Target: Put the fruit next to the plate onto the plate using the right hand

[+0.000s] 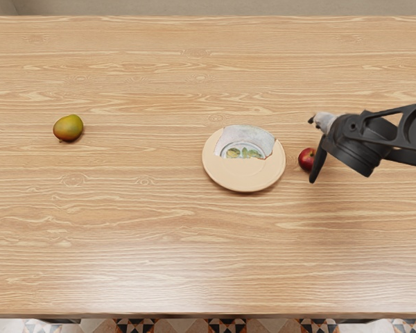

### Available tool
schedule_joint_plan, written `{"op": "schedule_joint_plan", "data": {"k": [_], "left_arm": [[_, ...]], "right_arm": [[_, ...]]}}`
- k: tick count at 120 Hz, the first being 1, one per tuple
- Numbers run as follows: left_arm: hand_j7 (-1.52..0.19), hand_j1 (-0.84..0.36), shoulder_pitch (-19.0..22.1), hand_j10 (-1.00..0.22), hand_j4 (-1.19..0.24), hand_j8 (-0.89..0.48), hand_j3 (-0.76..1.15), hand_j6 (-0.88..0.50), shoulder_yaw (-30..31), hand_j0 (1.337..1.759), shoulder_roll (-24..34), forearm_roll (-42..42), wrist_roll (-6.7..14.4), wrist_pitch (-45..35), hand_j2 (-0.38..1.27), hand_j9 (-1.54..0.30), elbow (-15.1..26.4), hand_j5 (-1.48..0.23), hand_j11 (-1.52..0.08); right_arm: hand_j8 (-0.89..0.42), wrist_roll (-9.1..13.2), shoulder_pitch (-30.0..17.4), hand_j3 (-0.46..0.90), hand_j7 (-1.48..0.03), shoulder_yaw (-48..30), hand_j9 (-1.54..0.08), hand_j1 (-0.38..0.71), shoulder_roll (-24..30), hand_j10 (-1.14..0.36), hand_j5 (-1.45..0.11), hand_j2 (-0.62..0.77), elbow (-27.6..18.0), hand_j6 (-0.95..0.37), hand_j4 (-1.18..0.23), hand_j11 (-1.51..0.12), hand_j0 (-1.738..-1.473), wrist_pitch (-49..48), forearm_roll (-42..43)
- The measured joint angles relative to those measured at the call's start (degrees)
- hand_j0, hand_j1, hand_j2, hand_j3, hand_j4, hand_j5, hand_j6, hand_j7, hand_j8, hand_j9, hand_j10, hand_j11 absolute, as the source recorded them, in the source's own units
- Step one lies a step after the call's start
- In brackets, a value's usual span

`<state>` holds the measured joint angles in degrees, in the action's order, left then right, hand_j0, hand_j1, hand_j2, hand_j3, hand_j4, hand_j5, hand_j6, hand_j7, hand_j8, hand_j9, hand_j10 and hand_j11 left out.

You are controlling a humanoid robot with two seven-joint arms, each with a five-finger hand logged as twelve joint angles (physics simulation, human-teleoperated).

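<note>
Nearest: a strip of patterned floor tiles (215, 326) shows below the near edge of the tabletop (194, 263). Tabletop is light wood with grain running left to right; near half bare.

Mid-depth, centre-right: round tan plate (243, 173) lying flat. Its rear part carries a grey-white inset with a small green-yellow motif. The detail is too small to make out, so it cannot be read as a mark or as text.

Same depth, just right of the plate: small red apple (306, 159) resting on the tabletop. It is close to the plate rim but apart from it, not on the plate.

Right robot hand (326, 142): its dark arm enters from the right edge of the picture, and the hand sits just right of the apple and slightly farther back. A narrow dark part of the hand reaches down on the apple's right side, touching it or nearly so; contact cannot be confirmed. A pale grey part shows at the top of the hand. Whether the hand is spread or closed cannot be told from this view. The apple does not appear lifted.

Farther back, far left: a green-orange mango (68, 127) on the tabletop, well apart from the plate, apple and hand.

Farthest: the back edge of the tabletop against a pale wall (194, 7).
</note>
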<state>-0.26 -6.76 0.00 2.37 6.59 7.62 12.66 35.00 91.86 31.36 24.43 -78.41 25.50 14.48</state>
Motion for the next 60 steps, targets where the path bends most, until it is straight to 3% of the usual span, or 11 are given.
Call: {"op": "schedule_joint_plan", "data": {"k": [60], "left_arm": [[0.00, 0.35, 0.00, 0.00, 0.00, 0.00, 0.00, 0.00, 0.00, 1.658, 0.00, 0.00, 0.00, 0.01, 0.00, 0.00, 0.00, 0.00, 0.00]], "right_arm": [[-0.25, 0.00, -5.16, 0.00, -0.32, -1.72, -0.32, -0.05, -4.22, -0.25, -0.32, -0.05, 4.49, -0.25, -0.25, -0.32, -1.658, 3.98, 0.02]]}}
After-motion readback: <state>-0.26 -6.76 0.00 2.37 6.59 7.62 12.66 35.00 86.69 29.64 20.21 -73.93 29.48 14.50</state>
